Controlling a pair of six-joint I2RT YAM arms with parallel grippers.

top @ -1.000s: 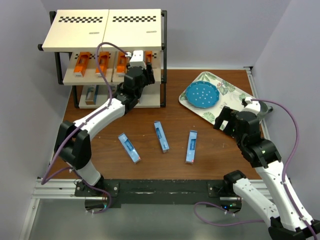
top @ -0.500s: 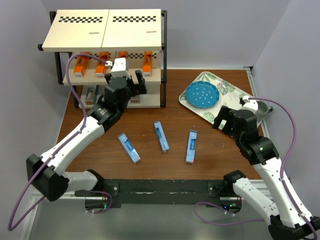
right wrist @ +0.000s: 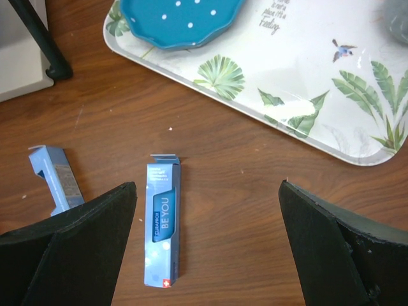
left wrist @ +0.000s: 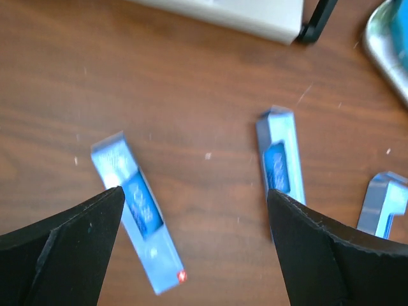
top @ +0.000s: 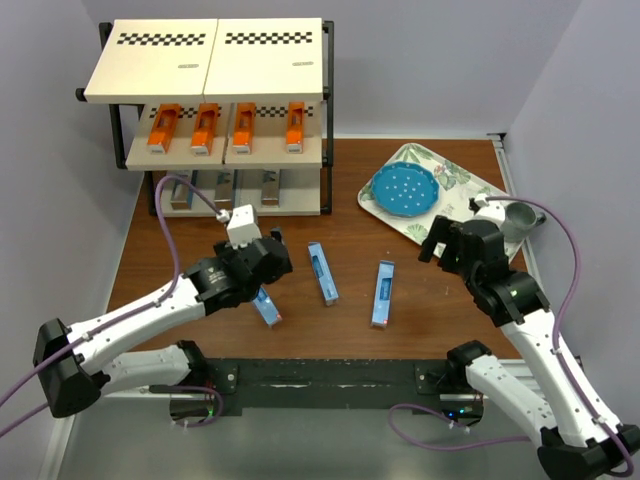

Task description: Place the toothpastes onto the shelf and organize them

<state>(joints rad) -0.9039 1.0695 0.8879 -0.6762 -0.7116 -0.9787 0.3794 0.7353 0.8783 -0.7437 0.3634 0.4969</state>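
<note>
Left gripper (left wrist: 194, 194) spread wide, empty, over table. Nearest toothpaste (left wrist: 137, 220) lies off-centre beside one finger, long axis roughly crosswise to closing line, slightly skewed. Sideways shift judged necessary. Right gripper (right wrist: 207, 185) likewise spread, empty, to the right of rightmost carton (right wrist: 162, 229).

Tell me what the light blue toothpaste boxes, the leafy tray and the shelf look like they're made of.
Light blue toothpastes: printed cardboard cartons, slightly glossy, with folded end flaps.
Tray: smooth glossy white with printed leaves, probably melamine or plastic, unsure.
Shelf: matte cream boards, perhaps painted wood or laminate, on thin black bars that look like metal.
</note>
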